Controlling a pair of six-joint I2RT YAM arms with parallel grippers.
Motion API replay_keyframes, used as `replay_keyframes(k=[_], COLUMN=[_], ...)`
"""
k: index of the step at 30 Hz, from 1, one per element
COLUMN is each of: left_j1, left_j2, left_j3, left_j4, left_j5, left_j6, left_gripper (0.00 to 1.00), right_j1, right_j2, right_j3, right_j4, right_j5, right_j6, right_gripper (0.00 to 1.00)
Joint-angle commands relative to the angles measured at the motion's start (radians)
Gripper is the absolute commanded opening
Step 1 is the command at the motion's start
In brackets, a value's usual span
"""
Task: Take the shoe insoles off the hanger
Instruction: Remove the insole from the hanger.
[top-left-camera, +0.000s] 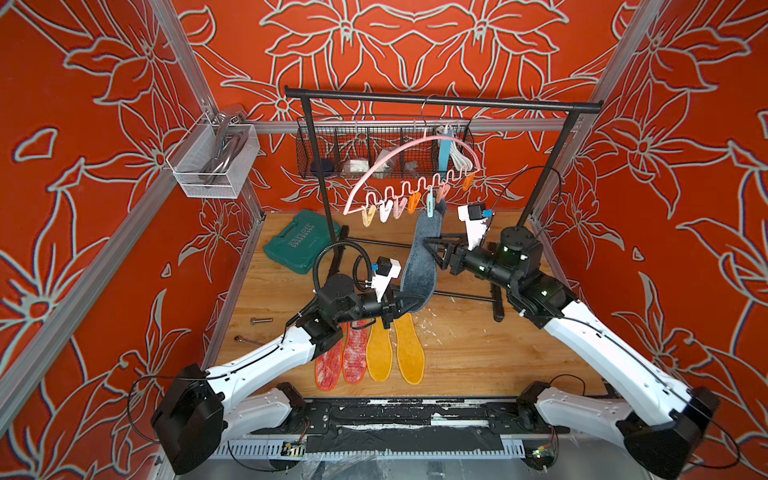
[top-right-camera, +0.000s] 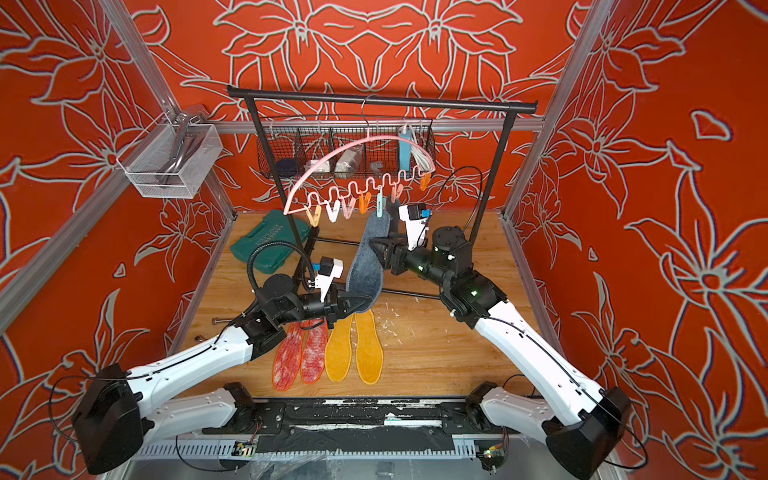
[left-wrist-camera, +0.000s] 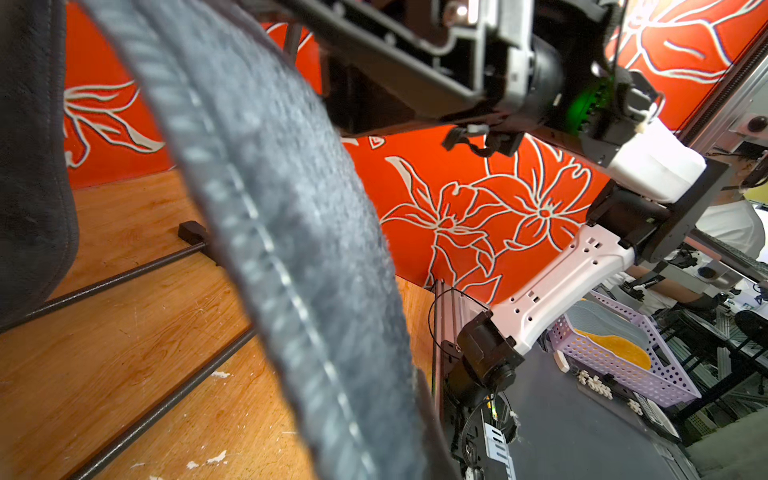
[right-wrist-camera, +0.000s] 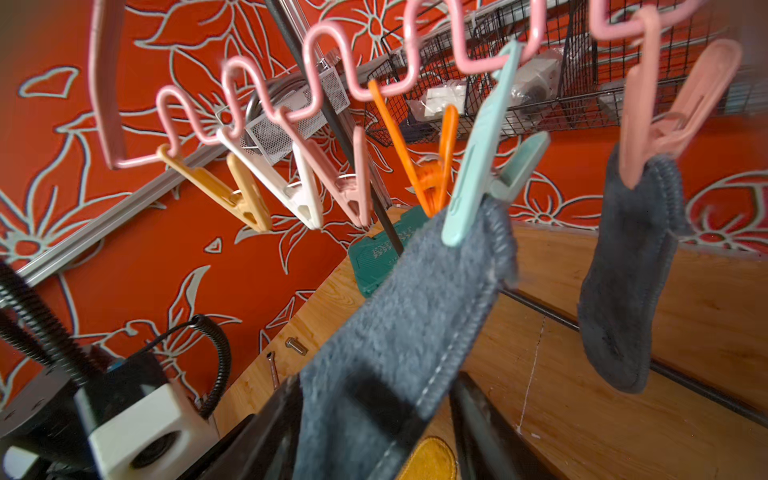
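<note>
Right wrist view gives me the clearest look: one grey insole (right-wrist-camera: 395, 332) hangs by its tip from the mint peg (right-wrist-camera: 478, 153) of the pink hanger (right-wrist-camera: 104, 83), and it is stretched down toward my left gripper (top-left-camera: 405, 305), which is closed on its lower end. My right gripper (top-left-camera: 428, 247) stands at the middle of this insole, one finger on each side, jaws apart and clamping nothing. A second grey insole (right-wrist-camera: 627, 282) hangs free from the pink peg (right-wrist-camera: 665, 112). In both top views the red pair (top-left-camera: 340, 357) and the yellow pair (top-left-camera: 395, 349) lie on the table (top-left-camera: 478, 357), so I judge I am at the fifth of six. Next I must free the tip from the mint peg, by a steady pull along the insole or a squeeze of the peg tails, with care because the hanger is tilted and may swing
</note>
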Motion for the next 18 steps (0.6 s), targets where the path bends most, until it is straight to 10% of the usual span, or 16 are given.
replay_keyframes(k=[1, 18], left_j1=[-0.005, -0.037], left_j2=[-0.045, -0.091], left_j3=[-0.013, -0.05], left_j4=[-0.013, -0.08], left_j5=[0.025, 0.07], left_j6=[0.043, 0.126], left_gripper=[0.0, 0.0], right_j1=[-0.024, -0.074], right_j2=[0.03, 0.138], right_j3=[0.041, 0.154], right_j4=[0.011, 0.103], right_j5=[-0.023, -0.117], right_j6=[0.042, 0.111], right_gripper=[0.62, 0.65])
